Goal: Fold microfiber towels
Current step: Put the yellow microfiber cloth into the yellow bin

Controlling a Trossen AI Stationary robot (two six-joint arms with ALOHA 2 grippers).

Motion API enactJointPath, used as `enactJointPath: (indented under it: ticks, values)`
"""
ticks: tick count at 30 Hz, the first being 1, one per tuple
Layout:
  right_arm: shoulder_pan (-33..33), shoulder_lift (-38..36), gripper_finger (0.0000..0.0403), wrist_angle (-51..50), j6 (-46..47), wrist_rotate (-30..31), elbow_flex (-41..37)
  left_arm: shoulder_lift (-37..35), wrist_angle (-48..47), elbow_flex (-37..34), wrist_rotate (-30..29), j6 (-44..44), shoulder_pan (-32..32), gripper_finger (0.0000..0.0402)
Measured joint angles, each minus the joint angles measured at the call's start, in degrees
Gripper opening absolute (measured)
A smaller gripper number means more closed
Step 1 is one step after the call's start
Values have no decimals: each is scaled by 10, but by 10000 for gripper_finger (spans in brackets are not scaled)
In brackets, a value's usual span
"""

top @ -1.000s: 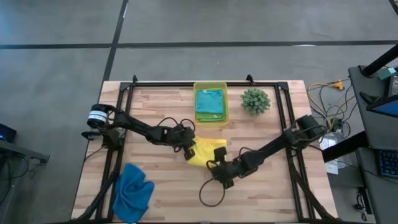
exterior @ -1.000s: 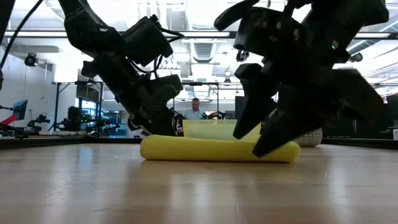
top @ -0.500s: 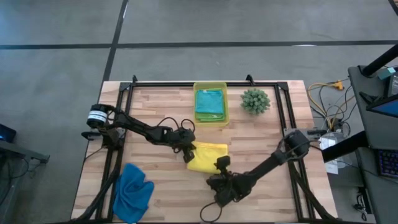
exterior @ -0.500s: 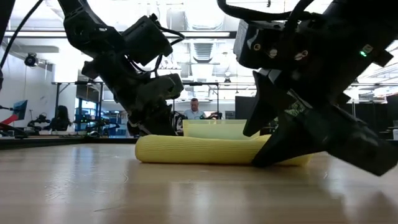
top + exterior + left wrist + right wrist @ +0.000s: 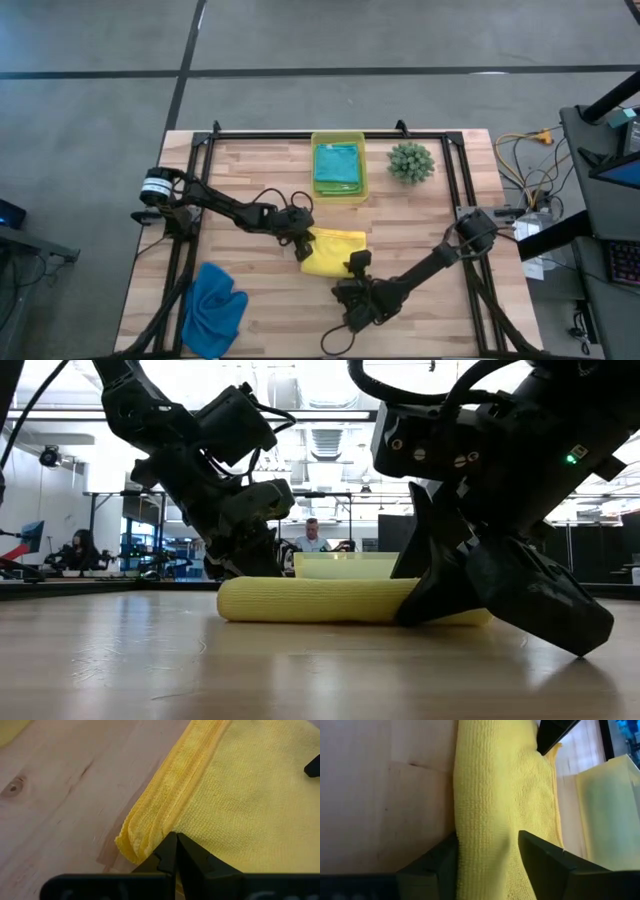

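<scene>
A folded yellow towel [image 5: 335,250] lies flat on the wooden table near its middle. My left gripper [image 5: 303,243] is shut, with its tips on the towel's left end. My right gripper [image 5: 352,272] is open at the towel's near edge. In the right wrist view its fingers stand on either side of the towel's rounded fold [image 5: 485,810]; I cannot tell whether they touch it. A blue towel [image 5: 215,305] lies crumpled at the near left. A teal towel [image 5: 337,165] lies in the bin at the far edge. My left gripper presses its shut fingertips [image 5: 176,851] onto the top layer of the yellow towel [image 5: 205,832], just inside the corner where several layered edges [image 5: 135,842] meet. It comes slanting down from the table's left. The towel lies flat on the table.
A translucent yellow-green bin [image 5: 338,138] stands at the far middle, with a spiky green plant [image 5: 410,161] to its right. A black frame [image 5: 300,134] runs along the table's far edge and sides. Bare wood lies to the right of the yellow towel. People sit in the room beyond.
My right gripper has come down and toward the table's near edge, tipping lower until its fingers sit at table height against the yellow towel's near side. The towel stays flat on the table.
</scene>
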Motion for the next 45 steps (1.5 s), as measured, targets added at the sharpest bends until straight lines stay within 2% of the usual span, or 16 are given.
enactJointPath:
  ticks: [4,13,19,23,26,28,33,35,39,45]
  values:
    - [0,-3,144,0,-1,2,0,0,0,0,1,0,0,0]
    - [-3,-6,23,-17,-19,10,7,-21,0,0,-3,1,0,0]
    - [-13,-14,10,-71,-25,6,35,-99,-24,-5,-40,53,3,0]
    - [-30,-67,10,-80,-24,-12,45,-182,-24,-2,-67,125,3,0]
    - [-51,-115,10,-78,-25,-45,37,-243,-29,-6,-72,165,3,0]
    - [-69,-154,9,-71,-49,-89,33,-287,-23,-6,-72,169,4,0]
    - [-138,-242,9,-49,-85,-291,33,-376,-19,-7,-51,177,3,0]
    - [-166,-264,9,-49,-79,-343,32,-398,-15,-7,-39,194,0,7]
    - [-205,-306,9,-45,-77,-373,33,-416,2,-7,-30,196,-5,55]
    - [-226,-311,9,-46,-78,-416,53,-384,20,-3,-3,145,-5,164]
